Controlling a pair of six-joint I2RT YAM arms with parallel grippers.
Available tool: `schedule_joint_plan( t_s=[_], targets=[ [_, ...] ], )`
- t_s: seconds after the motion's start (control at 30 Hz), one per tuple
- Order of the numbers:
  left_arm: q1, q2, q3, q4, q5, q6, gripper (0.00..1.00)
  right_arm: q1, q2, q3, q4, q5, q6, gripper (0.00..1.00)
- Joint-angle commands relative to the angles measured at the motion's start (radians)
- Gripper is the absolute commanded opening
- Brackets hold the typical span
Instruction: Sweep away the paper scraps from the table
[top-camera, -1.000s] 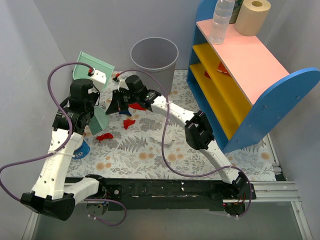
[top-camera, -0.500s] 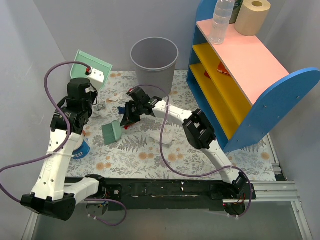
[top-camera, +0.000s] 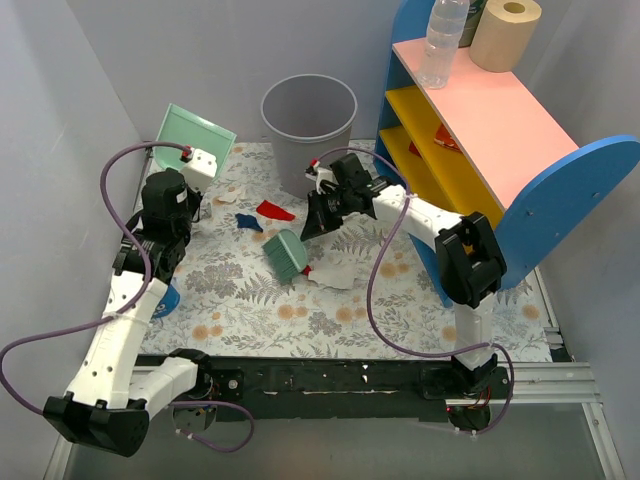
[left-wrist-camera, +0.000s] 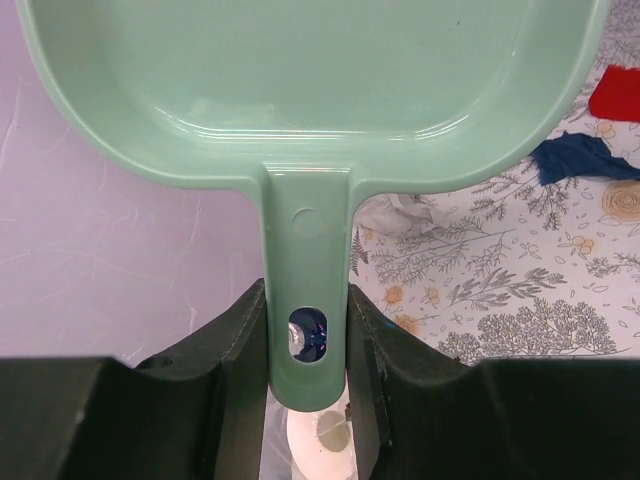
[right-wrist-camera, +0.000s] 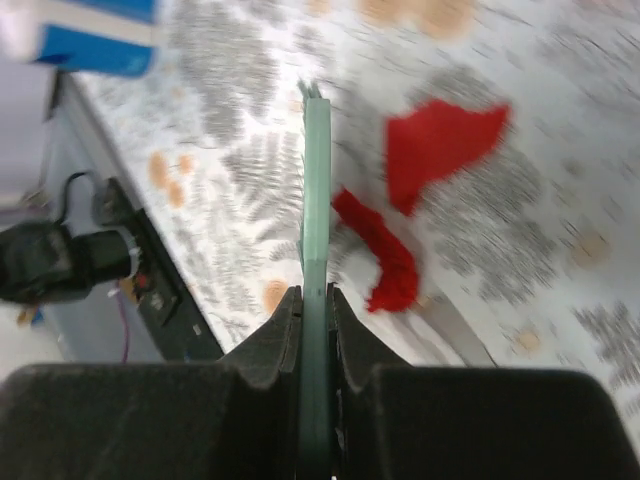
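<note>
My left gripper (top-camera: 188, 172) is shut on the handle (left-wrist-camera: 308, 250) of the mint-green dustpan (top-camera: 195, 133), which is tilted up at the back left; its pan (left-wrist-camera: 300, 80) looks empty. My right gripper (top-camera: 318, 214) is shut on the green hand brush (top-camera: 287, 253), seen edge-on in the right wrist view (right-wrist-camera: 316, 200). On the table (top-camera: 250, 310), a red scrap (top-camera: 272, 210) and a dark blue scrap (top-camera: 248, 221) lie between the dustpan and the brush. A white scrap (top-camera: 335, 272) and a small red scrap (top-camera: 305, 270) lie just right of the brush head. Red scraps (right-wrist-camera: 440, 145) also show beside the brush.
A grey bin (top-camera: 308, 115) stands at the back centre. The blue and yellow shelf with a pink top (top-camera: 490, 110) fills the right side, with a bottle (top-camera: 443, 40), a paper roll (top-camera: 505, 35) and a red scrap (top-camera: 445, 140) on it. A blue cup (top-camera: 168, 298) stands by the left arm.
My right gripper has carried the brush from the left side to the table's middle, dragging red scraps to the right. The dustpan has shifted slightly right at the back.
</note>
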Motion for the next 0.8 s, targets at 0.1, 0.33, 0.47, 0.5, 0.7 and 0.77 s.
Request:
schedule_joint_plan(
  t_s=[0.1, 0.33, 0.47, 0.5, 0.7, 0.77],
  targets=[
    [0.010, -0.046, 0.063, 0.009, 0.014, -0.019, 0.00, 0.063, 0.089, 0.285, 0.239, -0.396, -0.106, 0.01],
    [0.010, -0.026, 0.135, -0.095, -0.007, -0.032, 0.00, 0.126, 0.381, 0.732, 0.264, -0.153, -0.124, 0.01],
    [0.012, -0.034, 0.161, -0.152, -0.028, -0.003, 0.00, 0.124, 0.485, 0.744, 0.509, -0.015, -0.147, 0.01],
    [0.012, -0.036, 0.169, -0.164, -0.039, 0.000, 0.00, 0.126, 0.469, 0.685, 0.601, 0.046, -0.146, 0.01],
    [0.010, -0.017, 0.234, -0.273, -0.074, -0.003, 0.00, 0.150, 0.621, 0.791, 0.807, 0.177, 0.002, 0.01],
    [0.012, -0.014, 0.248, -0.307, -0.087, -0.015, 0.00, 0.178, 0.604, 0.726, 0.879, 0.191, 0.058, 0.01]
  ],
)
